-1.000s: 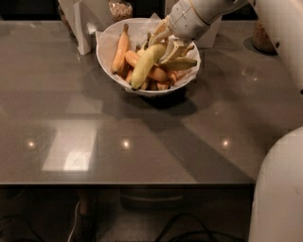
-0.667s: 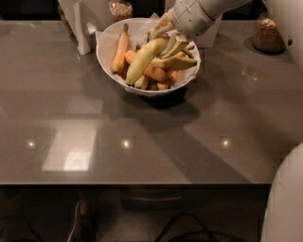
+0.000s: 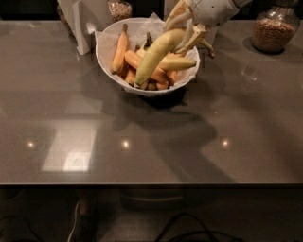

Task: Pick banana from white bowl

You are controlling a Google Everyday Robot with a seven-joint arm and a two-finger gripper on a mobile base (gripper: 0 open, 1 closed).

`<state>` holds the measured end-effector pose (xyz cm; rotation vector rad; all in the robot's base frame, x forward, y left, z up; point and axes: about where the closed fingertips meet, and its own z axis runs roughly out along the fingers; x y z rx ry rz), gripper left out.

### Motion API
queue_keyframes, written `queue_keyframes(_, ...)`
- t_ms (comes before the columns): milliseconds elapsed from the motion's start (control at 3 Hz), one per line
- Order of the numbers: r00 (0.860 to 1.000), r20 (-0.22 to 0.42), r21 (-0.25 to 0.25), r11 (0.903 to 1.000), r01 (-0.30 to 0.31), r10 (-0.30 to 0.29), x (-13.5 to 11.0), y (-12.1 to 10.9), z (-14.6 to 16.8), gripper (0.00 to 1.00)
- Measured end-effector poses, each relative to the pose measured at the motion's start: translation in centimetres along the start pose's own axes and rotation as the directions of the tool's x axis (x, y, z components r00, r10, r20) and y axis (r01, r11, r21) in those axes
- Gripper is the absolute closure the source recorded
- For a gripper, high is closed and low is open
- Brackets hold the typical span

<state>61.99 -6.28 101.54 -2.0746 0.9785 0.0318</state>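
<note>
The long, curved pale greenish-yellow banana [image 3: 154, 56] stands tilted in the white bowl [image 3: 103, 59]. Its upper end is raised to the right and its lower tip still rests among the other fruit. My gripper [image 3: 188, 29] reaches in from the top right and is shut on the banana's upper end, above the bowl's right rim. A shorter greenish-yellow banana [image 3: 179, 63] lies under it, and several orange bananas [image 3: 120, 47] lie at the left and in the middle. The bowl is lined with crinkled white paper.
A glass jar with brown contents [image 3: 274, 29] stands at the back right. A white box [image 3: 85, 21] and another jar [image 3: 118, 8] stand behind the bowl at the left. The grey table's front edge [image 3: 151, 182] runs across the lower view.
The gripper has risen with the long banana's upper end, so the banana now stands steeper and higher out of the bowl. The other bananas have stayed put.
</note>
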Motion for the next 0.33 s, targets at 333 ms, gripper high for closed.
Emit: queue_keyframes(333,0.996,0.017,0.026,0.9962,-0.083,0.083,-1.06,2.51,-3.75,1.00)
